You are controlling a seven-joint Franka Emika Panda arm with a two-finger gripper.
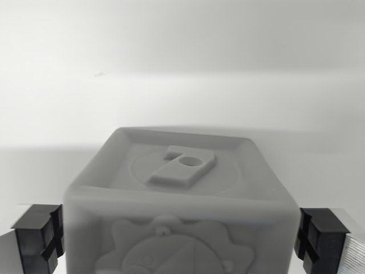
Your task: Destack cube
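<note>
One cube (179,211) shows in the wrist view, grey and filling the lower middle of the picture, very close to the camera. Its near face carries a raised relief with a scalloped round outline, cut off by the bottom edge. Its top face has a raised rim, a shallow circle inside it, and on that a raised figure like the numeral seven with a round hole through its upper part.

The gripper (179,240) stands with its two black fingertips (40,237) one on each side of the cube, at the lower corners of the picture. The jaws are spread about as wide as the cube. The tip at the wrist view's left lies right against the cube's edge; the one at the wrist view's right also meets the cube's edge, with no light between. Whether they press on the cube cannot be told. What the cube stands on is hidden.

Beyond the cube stretches a plain white surface (182,108), with one small dark speck (98,73) far back toward the wrist view's left.
</note>
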